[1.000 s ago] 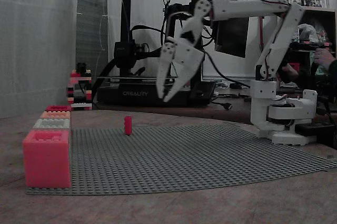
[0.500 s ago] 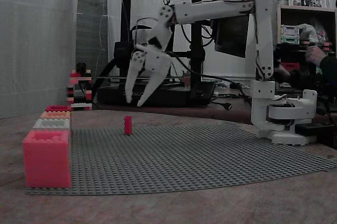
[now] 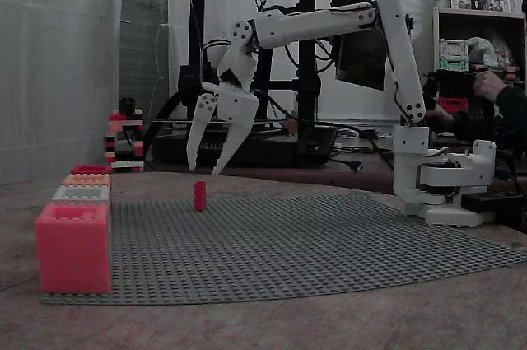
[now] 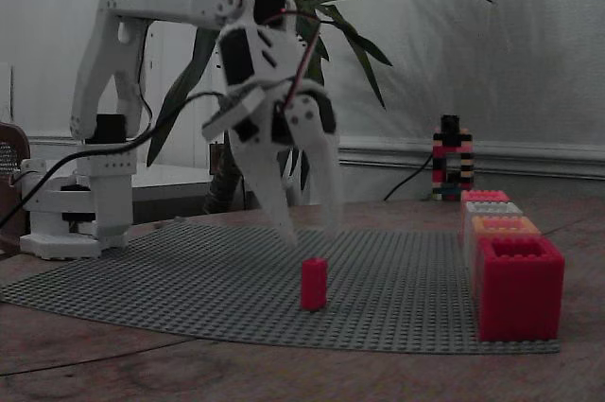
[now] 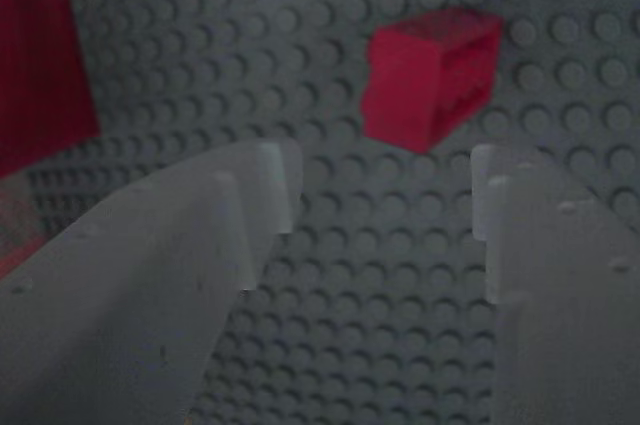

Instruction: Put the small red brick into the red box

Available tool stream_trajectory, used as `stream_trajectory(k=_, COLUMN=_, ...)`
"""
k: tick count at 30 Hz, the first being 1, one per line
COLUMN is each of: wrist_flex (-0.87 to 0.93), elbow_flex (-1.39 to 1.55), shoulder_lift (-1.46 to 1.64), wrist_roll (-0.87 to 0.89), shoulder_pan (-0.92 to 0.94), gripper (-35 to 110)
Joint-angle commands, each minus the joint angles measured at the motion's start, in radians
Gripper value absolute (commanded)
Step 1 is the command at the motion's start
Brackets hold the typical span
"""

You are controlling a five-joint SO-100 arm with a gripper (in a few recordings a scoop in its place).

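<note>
The small red brick (image 3: 199,196) (image 4: 313,284) stands upright on the grey studded baseplate (image 3: 313,243). My white gripper (image 3: 202,172) (image 4: 310,232) hangs open just above it, fingers pointing down. In the wrist view the brick (image 5: 432,75) lies beyond the open gripper (image 5: 385,205), slightly to the right of the gap. The red box (image 3: 90,169) (image 4: 518,287) is deep crimson and sits at one end of a row of boxes along the plate's edge. Nothing is between the fingers.
The row also holds an orange box (image 3: 86,179), a grey box (image 3: 81,193) and a lighter pink-red box (image 3: 72,247). A small brick tower (image 3: 123,140) and a 3D printer (image 3: 247,62) stand behind the plate. A red mass (image 5: 40,55) fills the wrist view's left edge.
The arm has swung left and dropped lower, bringing the open gripper from mid-plate to just above the small red brick. The brick has not moved.
</note>
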Motion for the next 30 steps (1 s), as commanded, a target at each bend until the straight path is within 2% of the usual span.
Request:
stream_trajectory(k=1, wrist_flex=0.018, elbow_flex=-0.074, shoulder_lift=0.029, wrist_roll=-0.014, shoulder_pan=0.026, gripper=15)
stream_trajectory(k=23, wrist_flex=0.002, elbow_flex=-0.127, shoulder_lift=-0.072, wrist_roll=-0.008, shoulder_pan=0.044, gripper=13)
stream_trajectory(k=28, wrist_flex=-0.011, elbow_flex=-0.135, shoulder_lift=-0.095, wrist_roll=-0.008, shoulder_pan=0.044, gripper=8)
stream_trajectory(k=30, wrist_flex=-0.02, elbow_flex=-0.138, shoulder_lift=-0.106, wrist_roll=-0.006, shoulder_pan=0.044, gripper=2)
